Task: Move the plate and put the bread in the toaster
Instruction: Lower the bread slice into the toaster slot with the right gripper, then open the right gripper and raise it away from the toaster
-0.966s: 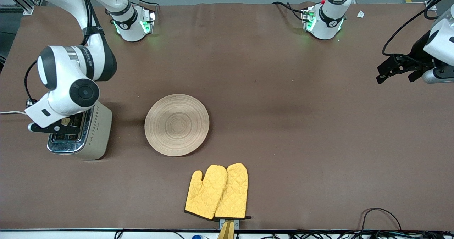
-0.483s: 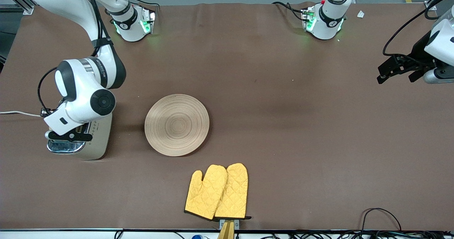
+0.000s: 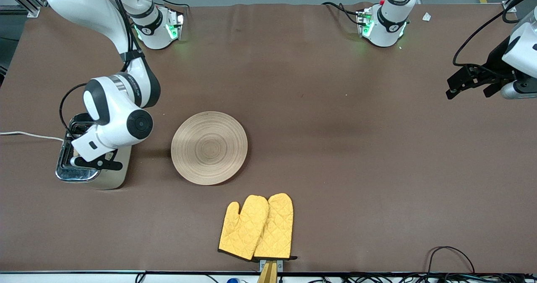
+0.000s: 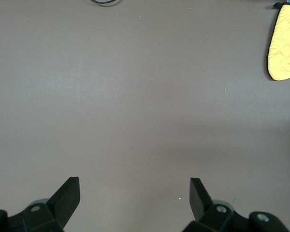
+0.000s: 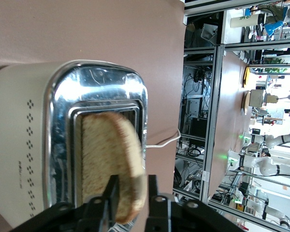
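Note:
The cream toaster (image 3: 110, 174) with its chrome top stands at the right arm's end of the table. My right gripper (image 3: 97, 164) is over it, opening to release the bread. In the right wrist view the gripper (image 5: 131, 189) is letting go of the brown bread slice (image 5: 108, 154), which stands tilted in a slot of the toaster (image 5: 24, 145). The round beige plate (image 3: 209, 148) lies flat beside the toaster, toward the table's middle, with nothing on it. My left gripper (image 3: 465, 83) waits open and empty over the left arm's end of the table; it also shows in the left wrist view (image 4: 134, 193).
A pair of yellow oven mitts (image 3: 256, 227) lies nearer the front camera than the plate; one also shows in the left wrist view (image 4: 285, 43). The toaster's white cord (image 3: 25, 134) runs off the table's edge. Black cables (image 3: 449, 253) lie by the front edge.
My right wrist has moved along the toaster toward the plate and the front camera, baring the toaster's farther slots. The left arm and the plate have not moved.

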Available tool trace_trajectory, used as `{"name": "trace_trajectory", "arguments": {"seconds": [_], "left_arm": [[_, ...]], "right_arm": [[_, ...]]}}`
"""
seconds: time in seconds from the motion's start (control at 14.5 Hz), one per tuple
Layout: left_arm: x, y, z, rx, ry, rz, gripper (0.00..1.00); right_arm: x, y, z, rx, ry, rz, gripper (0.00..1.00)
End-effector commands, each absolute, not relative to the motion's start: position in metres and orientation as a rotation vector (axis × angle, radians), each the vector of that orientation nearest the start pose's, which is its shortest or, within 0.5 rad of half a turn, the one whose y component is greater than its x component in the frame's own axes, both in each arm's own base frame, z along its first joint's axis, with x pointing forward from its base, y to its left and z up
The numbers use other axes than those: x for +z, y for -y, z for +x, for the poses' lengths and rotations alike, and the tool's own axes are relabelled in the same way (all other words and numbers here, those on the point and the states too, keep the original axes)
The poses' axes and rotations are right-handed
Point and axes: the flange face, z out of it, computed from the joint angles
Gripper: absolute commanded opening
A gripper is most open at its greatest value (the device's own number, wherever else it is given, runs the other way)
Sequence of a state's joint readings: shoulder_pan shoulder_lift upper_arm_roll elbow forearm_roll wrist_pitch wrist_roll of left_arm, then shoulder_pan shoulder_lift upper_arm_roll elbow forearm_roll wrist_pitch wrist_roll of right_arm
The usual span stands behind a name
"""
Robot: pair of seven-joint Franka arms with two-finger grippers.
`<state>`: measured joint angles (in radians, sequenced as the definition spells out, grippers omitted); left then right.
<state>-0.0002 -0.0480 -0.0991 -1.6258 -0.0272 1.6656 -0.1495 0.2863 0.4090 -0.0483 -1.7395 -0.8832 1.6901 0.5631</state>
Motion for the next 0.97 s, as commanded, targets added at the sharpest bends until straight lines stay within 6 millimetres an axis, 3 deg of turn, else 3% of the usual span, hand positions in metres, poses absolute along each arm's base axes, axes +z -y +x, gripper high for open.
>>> {"name": "trace_trajectory", "arguments": {"seconds": [0.0, 0.14, 0.21, 0.41, 0.62, 0.69, 0.83, 0.9], "left_arm": [[0.637, 0.059, 0.547, -0.152, 0.097, -3.169, 1.0], [0.641, 0.058, 0.548, -0.165, 0.093, -3.164, 1.0], [0.643, 0.056, 0.549, -0.175, 0.07, -3.147, 1.0], [0.641, 0.057, 0.549, -0.165, 0.064, -3.137, 1.0], [0.642, 0.056, 0.549, -0.167, 0.057, -3.138, 1.0], [0.643, 0.057, 0.549, -0.169, 0.057, -3.14, 1.0], [0.643, 0.057, 0.549, -0.169, 0.064, -3.14, 1.0], [0.643, 0.057, 0.549, -0.169, 0.065, -3.141, 1.0]], "right_arm": [[0.356, -0.069, 0.623, -0.072, 0.09, 2.262, 1.0], [0.377, -0.073, 0.623, -0.092, 0.16, 2.362, 1.0], [0.401, -0.075, 0.619, -0.082, 0.207, 2.437, 1.0], [0.492, -0.065, 0.61, -0.062, 0.179, 2.695, 1.0], [0.586, -0.033, 0.58, -0.028, 0.411, 2.974, 1.0], [0.608, -0.028, 0.569, 0.014, 0.449, 3.035, 1.0], [0.638, -0.029, 0.547, 0.066, 0.381, 3.064, 1.0], [0.639, -0.024, 0.543, 0.039, 0.258, 3.074, 1.0]]}}
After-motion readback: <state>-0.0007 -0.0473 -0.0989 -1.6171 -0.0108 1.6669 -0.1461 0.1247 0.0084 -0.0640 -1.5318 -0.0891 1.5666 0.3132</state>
